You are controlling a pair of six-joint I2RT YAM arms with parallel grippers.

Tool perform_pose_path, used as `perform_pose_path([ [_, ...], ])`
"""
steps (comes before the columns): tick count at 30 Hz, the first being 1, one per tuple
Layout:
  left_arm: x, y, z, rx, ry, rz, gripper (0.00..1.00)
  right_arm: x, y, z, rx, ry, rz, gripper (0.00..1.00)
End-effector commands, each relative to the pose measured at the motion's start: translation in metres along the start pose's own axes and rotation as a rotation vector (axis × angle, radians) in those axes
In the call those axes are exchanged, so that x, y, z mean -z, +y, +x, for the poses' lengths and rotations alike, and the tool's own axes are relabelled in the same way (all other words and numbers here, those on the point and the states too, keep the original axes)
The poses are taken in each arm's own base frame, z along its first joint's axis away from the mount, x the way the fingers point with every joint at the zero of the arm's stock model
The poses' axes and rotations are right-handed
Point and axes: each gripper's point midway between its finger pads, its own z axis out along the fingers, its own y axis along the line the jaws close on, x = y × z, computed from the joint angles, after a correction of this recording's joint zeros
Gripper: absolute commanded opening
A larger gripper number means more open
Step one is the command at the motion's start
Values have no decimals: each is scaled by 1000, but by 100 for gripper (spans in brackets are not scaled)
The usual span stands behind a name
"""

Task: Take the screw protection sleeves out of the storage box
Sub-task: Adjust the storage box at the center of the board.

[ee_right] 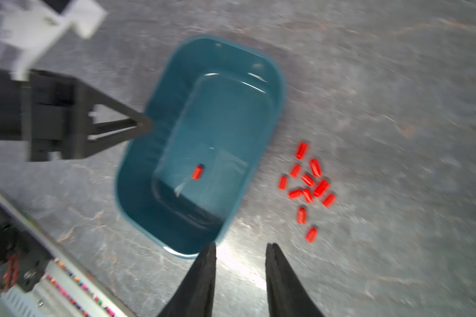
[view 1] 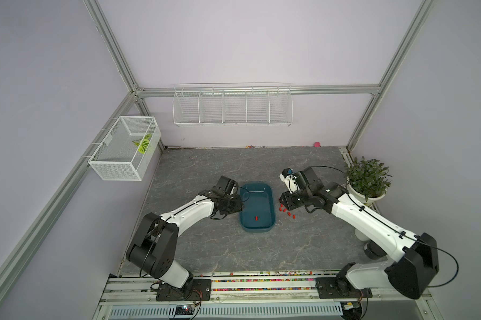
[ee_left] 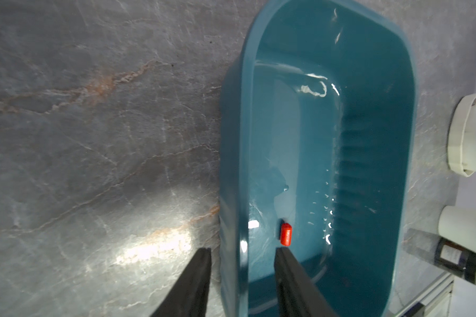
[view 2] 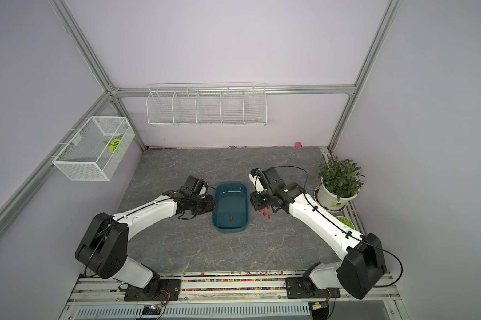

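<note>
Screw protection sleeves (ee_right: 321, 188) are what I am clearing, so I size up the scene from the big things down. My tabletop (view 1: 206, 249) has plenty of bare stone-patterned room in front of and behind the work, while a potted plant (view 1: 368, 177) hems in the far right edge, well apart from the action. The storage box (ee_left: 234, 137) sits mid-tabletop between both arms, a glossy tub with rounded corners and a smooth rim. I judge it light, stiff and apt to slide if nudged. My left claw (ee_left: 241, 251) straddles one long wall, one finger inside and one outside. The jaws stand narrow, but slivers of gap show in the wrist view, so I cannot tell whether it truly clamps the rim. My right claw (ee_right: 241, 245) hangs over bare tabletop by the box's other long side, jaws parted with nothing between them. About eleven sleeves lie scattered on the tabletop just beside that side of the box, near the right claw, so any sweep there risks knocking them about. One last sleeve (ee_right: 197, 172) lies on its side on the box floor, in the half nearer the arm bases, clear of every wall. I expect it to be featherlight, firm and prone to rolling or skating on that slick floor. I would pinch it across its round body at mid-length, coming straight down, since the walls leave little slack for a slanted approach.
</note>
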Motion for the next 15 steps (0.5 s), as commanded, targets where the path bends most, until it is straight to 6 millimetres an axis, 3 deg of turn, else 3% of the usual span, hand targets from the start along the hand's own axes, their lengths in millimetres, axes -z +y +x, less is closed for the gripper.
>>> perform_pose_path([
  [1, -2, 3, -2, -24, -3, -24, 43, -11, 13, 9, 37, 63, -67, 35],
  [10, -7, 4, -3, -49, 0, -35, 30, -10, 16, 8, 50, 66, -83, 35],
  [15, -16, 9, -1, -72, 29, -77, 18, -8, 15, 11, 58, 77, -79, 34],
])
